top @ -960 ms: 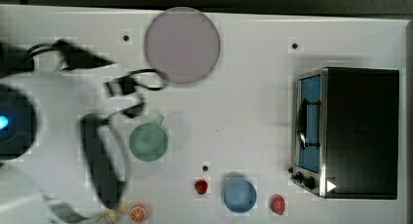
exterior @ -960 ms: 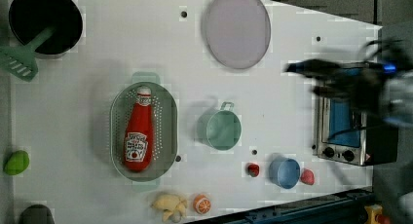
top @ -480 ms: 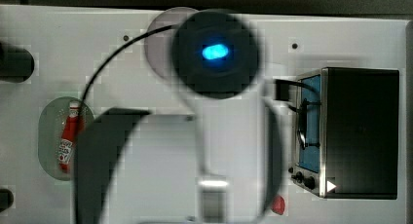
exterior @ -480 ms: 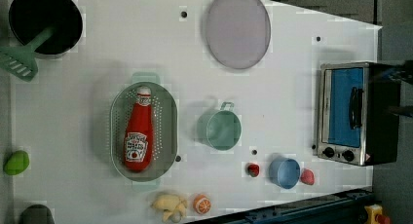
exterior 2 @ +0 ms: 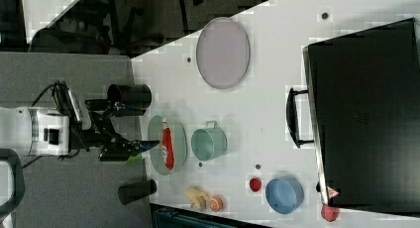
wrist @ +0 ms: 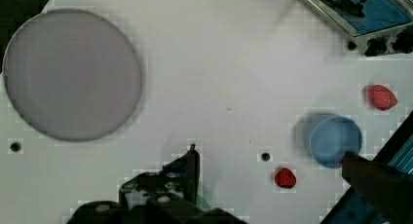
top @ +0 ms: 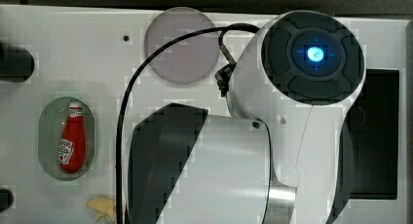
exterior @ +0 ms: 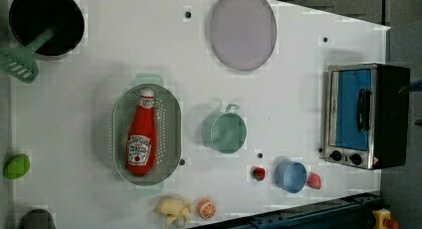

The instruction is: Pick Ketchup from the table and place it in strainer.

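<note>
Surface [exterior: 99, 50]: flat, white, matte, with a few small dark holes.

Strainer [exterior: 171, 139]: pale green oval plastic basket, perforated bottom, small tab handles at both ends. It sits on the surface towards the left view's left.

Ketchup [exterior: 142, 139]: small red squeeze bottle, glossy, with a white cap and white label. It lies on its side inside the strainer, lengthwise along the oval, cap towards the left view's top.

Claw [wrist: 270, 168]: two dark fingers [wrist: 192, 163] spread wide apart, holding nothing. In the wrist view it is above bare surface with the blue bowl near one finger. In the right view the claw [exterior 2: 141, 144] juts from the white arm [exterior 2: 44, 131] just at the strainer's edge.

Plate [exterior: 242, 29]: round, greyish-lilac, smooth, near the left view's top.

Cup [exterior: 226, 132]: round, teal, with a small handle, just beside the strainer on the left view's right.

Bowl [exterior: 291, 176]: small, round, blue, between two small red fruit-shaped pieces [exterior: 258, 173].

Toaster oven [exterior: 366, 114]: boxy, metal-trimmed, blue-tinted glass door with a bar handle and knobs, at the left view's right edge.

Pan [exterior: 45, 20]: round and black, with a green slotted spatula [exterior: 22, 64] resting on it, at the left view's top left.

Orange slice [exterior: 207, 208] and pale yellow lumpy piece [exterior: 171, 209]: side by side near the left view's bottom edge.

Green rounded piece [exterior: 16, 166]: at the left view's left edge.
</note>
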Controlling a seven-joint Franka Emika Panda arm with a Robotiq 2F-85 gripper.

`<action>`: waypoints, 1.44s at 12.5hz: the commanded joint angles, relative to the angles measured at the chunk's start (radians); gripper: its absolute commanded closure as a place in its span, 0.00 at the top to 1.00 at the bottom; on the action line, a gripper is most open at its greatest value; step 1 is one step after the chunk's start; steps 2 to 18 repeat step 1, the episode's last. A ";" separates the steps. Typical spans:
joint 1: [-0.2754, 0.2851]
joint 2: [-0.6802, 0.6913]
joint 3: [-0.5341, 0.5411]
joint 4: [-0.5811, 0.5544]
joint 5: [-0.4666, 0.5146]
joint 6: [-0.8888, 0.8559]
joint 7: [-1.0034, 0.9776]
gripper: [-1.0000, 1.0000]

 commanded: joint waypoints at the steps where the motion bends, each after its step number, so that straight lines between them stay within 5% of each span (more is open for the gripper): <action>1: 0.026 0.002 0.033 0.030 0.007 0.010 0.003 1.00; 18: 0.026 0.002 0.033 0.030 0.007 0.010 0.003 1.00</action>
